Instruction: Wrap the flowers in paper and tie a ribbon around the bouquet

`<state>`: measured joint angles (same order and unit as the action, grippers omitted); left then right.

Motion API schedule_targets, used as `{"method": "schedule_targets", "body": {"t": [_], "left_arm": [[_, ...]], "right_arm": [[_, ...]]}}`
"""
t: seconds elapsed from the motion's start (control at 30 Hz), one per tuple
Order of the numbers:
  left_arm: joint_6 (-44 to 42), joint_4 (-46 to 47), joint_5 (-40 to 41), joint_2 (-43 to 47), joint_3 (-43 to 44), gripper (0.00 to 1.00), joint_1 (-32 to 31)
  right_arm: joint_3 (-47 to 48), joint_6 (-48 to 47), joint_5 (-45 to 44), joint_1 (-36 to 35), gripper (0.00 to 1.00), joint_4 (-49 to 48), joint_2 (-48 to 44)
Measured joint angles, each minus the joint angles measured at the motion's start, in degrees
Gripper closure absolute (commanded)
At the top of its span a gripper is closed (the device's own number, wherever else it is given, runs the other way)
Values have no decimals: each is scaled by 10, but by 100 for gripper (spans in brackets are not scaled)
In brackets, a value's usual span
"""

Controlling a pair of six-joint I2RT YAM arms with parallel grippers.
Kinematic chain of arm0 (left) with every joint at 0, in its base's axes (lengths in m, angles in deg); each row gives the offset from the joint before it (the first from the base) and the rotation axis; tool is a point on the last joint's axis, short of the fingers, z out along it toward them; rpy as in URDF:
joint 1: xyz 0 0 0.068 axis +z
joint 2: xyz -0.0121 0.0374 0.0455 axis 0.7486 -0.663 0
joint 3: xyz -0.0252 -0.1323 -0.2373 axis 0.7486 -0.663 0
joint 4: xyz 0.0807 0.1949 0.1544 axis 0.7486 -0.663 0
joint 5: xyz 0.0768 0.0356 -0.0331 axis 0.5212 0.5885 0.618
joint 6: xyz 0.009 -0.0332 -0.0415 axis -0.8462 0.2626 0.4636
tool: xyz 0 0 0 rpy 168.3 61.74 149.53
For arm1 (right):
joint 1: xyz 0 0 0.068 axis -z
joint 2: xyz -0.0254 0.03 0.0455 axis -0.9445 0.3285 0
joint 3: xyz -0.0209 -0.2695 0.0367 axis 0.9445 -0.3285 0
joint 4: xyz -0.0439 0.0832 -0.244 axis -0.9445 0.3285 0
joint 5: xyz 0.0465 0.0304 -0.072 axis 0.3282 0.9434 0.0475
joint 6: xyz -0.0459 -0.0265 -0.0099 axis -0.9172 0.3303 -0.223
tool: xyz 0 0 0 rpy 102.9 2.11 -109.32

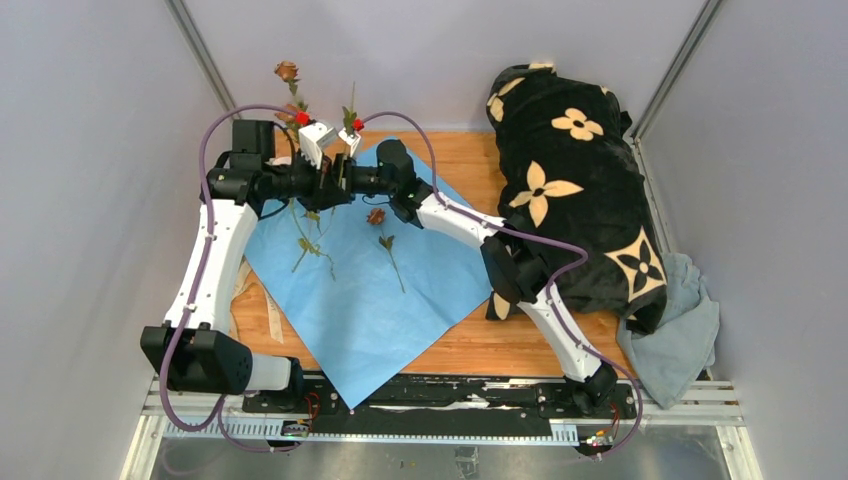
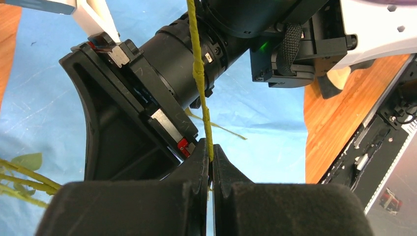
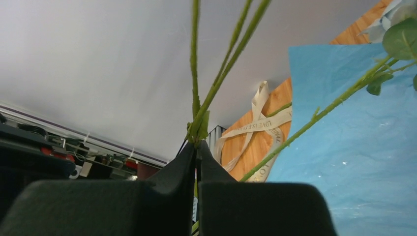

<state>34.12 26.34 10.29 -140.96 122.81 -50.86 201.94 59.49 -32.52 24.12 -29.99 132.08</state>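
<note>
Both arms meet over the far left part of the paper (image 1: 400,300), which lies light-blue side up on the table. My left gripper (image 2: 211,153) is pinched shut on one thin yellow-green stem (image 2: 199,73). My right gripper (image 3: 196,147) is clamped on a small cluster of stems (image 3: 216,73), and a rose (image 1: 287,70) stands up beyond them. More flowers (image 1: 376,215) lie loose on the sheet just near of the grippers. They look light, thin and whippy, easy to crush, so I'd hold low on the stalks, never the blooms. The ribbon (image 3: 255,123) lies on the wood beside the sheet's left edge.
</note>
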Motion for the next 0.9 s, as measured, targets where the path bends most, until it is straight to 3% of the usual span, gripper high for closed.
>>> {"method": "schedule_targets", "body": {"t": [0.07,0.13,0.17,0.23,0.4,0.57,0.67,0.73,0.9], "left_arm": [[-3,-3,2,0,-1,91,0],[-8,-9,7,1,-1,37,0],[-11,-12,13,2,-2,19,0],[-12,-25,33,6,-2,3,0],[-15,-56,89,10,12,0,22],[64,-13,130,16,-5,11,163],[154,61,168,3,-82,7,223],[206,99,177,-32,-124,1,229],[302,163,162,-153,-160,0,221]], "right_arm": [[-9,-1,-1,0,100,-5,-1],[-23,-2,-3,2,100,-8,-4],[-32,-2,-6,4,100,-10,-5],[-58,-2,-12,6,100,-14,-11],[-119,-32,-31,16,100,-4,-34],[-158,-70,-46,21,100,5,-66],[-168,-79,-51,21,100,3,-82],[-169,-82,-52,21,100,-1,-85],[-179,-90,-53,20,100,-2,-90]]}}
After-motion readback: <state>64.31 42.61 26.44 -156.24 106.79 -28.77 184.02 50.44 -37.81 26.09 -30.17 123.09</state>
